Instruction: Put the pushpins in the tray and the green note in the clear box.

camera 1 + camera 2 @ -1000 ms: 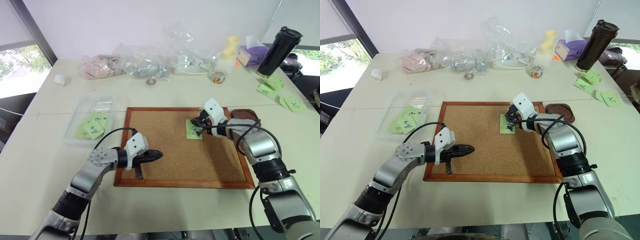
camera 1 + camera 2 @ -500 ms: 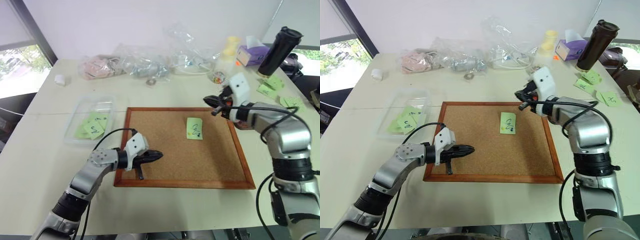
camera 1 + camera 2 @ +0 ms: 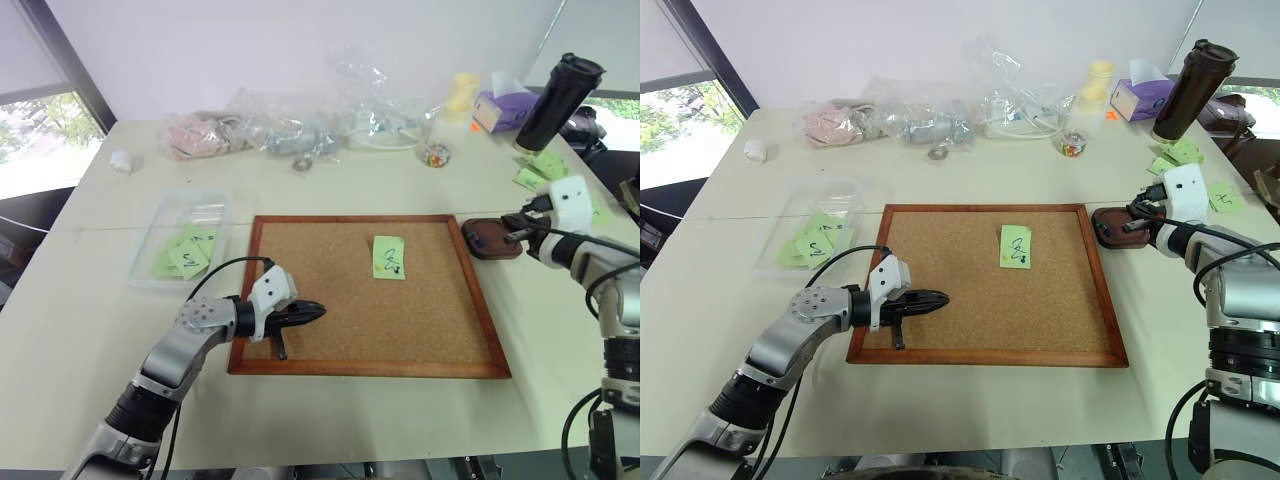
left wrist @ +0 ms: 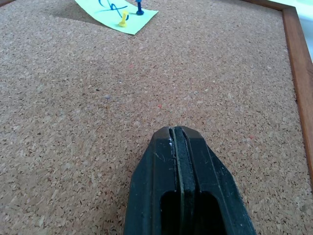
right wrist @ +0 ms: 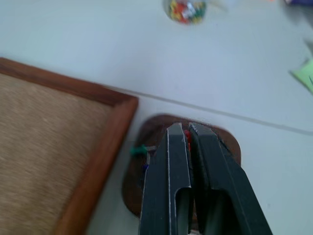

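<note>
The green note (image 3: 389, 257) lies on the corkboard (image 3: 340, 300), held by a yellow pushpin (image 4: 122, 19) and a blue pushpin (image 4: 139, 7). To the right of the board sits the small brown tray (image 3: 478, 243); a green pin (image 5: 139, 151) lies in it. My right gripper (image 3: 512, 237) hovers over the tray, shut, with a red pushpin (image 5: 187, 134) showing between its tips. My left gripper (image 3: 316, 311) is shut on nothing, low over the board's near left part. The clear box (image 3: 160, 215) stands left of the board with several green notes inside.
Soft plastic bags (image 3: 290, 125) are heaped along the table's far side. At the far right stand a black tumbler (image 3: 560, 100), a purple tissue box (image 3: 505, 108) and a small jar of pins (image 3: 437, 154). Loose green notes (image 3: 540, 168) lie behind my right gripper.
My right gripper lifted away from the green note and swung right until it came over the tray. The left arm and the note stayed put.
</note>
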